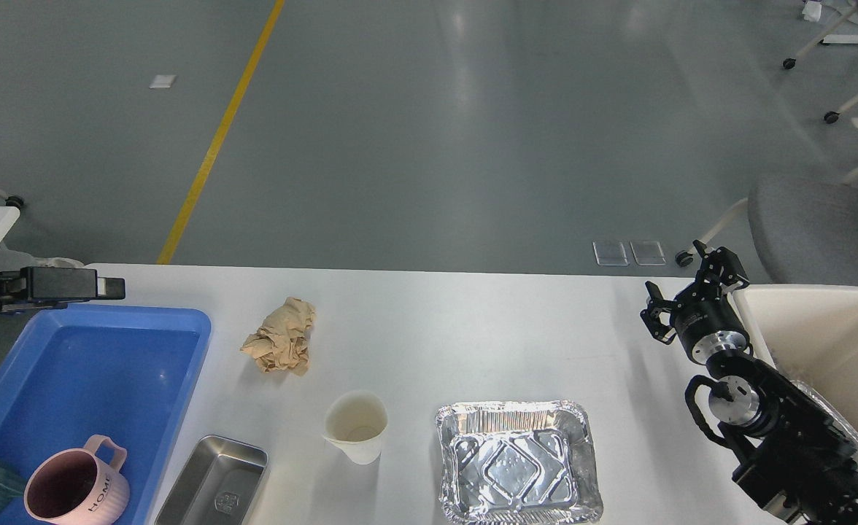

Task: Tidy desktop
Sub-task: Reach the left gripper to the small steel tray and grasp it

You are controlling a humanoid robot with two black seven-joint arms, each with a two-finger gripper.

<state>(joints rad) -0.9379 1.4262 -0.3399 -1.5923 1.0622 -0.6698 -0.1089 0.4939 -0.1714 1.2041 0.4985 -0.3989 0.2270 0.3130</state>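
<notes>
Across the white tabletop lie a crumpled paper, a paper cup, a foil tray and a steel tin. The right claw hovers spread and empty by the cream bin. The left claw sits above the blue tray; I cannot tell its fingers apart.

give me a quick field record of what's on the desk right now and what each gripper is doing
surface: white desktop
blue tray: pink mug inside, near corner
loose on desktop: crumpled brown paper; paper cup, upright; steel pan; foil tray
cream bin: at right edge
left gripper: over tray's far edge, holds nothing, jaw state unclear
right gripper: open, empty, beside bin
</notes>
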